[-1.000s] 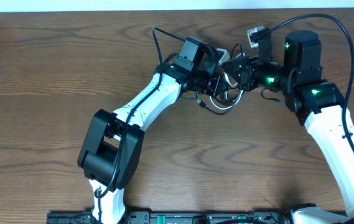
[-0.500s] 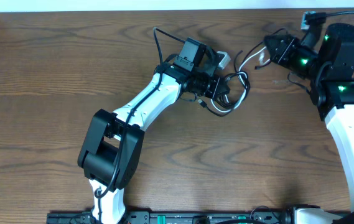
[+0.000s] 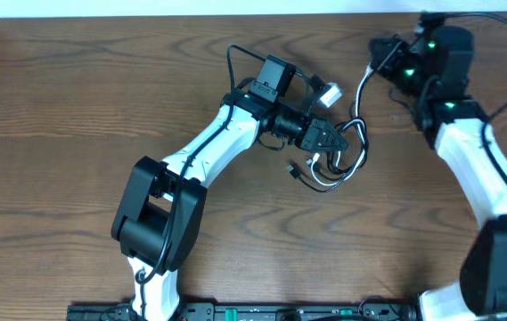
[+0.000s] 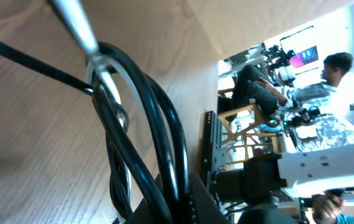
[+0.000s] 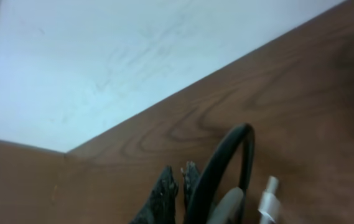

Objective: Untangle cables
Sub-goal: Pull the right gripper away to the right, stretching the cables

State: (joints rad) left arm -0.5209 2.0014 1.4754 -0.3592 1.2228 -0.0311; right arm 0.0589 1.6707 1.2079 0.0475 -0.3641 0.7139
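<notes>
Two grippers | left gripper (image 3: 326, 139) jaws pinch cables (image 3: 342, 169), seen overhead | right gripper (image 5: 178, 179) jaws pressed together, wrist view only

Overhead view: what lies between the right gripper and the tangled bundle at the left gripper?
Two thin cables span that stretch, from the right gripper to the tangled bundle by the left gripper; beneath them, bare table. Overhead shows it.

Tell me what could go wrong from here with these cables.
1. Two cables run from the right fingers to the tangle held by the left fingers. Pulling harder may tighten the knot instead of freeing it.
2. The right wrist view does not show those cables clamped between the fingers, so they may slip out.
3. The white plug could snag on a loop.
</notes>
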